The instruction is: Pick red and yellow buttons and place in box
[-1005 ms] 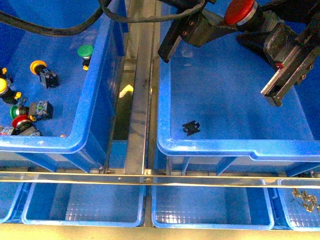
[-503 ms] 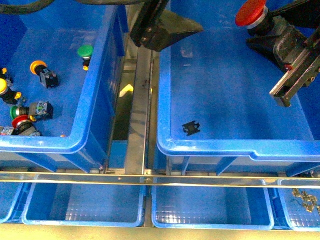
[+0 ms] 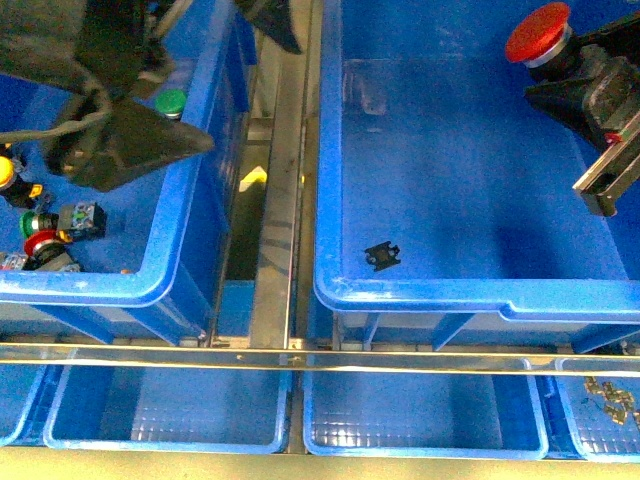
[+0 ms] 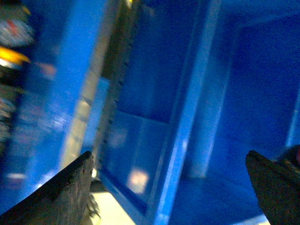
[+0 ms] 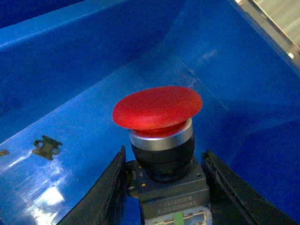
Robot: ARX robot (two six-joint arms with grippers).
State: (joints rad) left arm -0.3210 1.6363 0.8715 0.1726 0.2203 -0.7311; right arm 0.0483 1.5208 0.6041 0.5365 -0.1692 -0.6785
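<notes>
The box [image 3: 420, 295] and the left crate [image 3: 130, 290] stand side by side with a metal rail [image 3: 285, 200] between them and shallow trays [image 3: 165, 405] in front; a black clip [image 3: 381, 256] lies on the box floor. The right gripper [image 5: 168, 187] is clamped on the red button [image 5: 157, 107], upright above the box's far right part. Since half a second ago the left gripper [image 4: 168, 158], jaws wide apart and empty, went from above the rail to above the left crate, and the red button shifted slightly right.
</notes>
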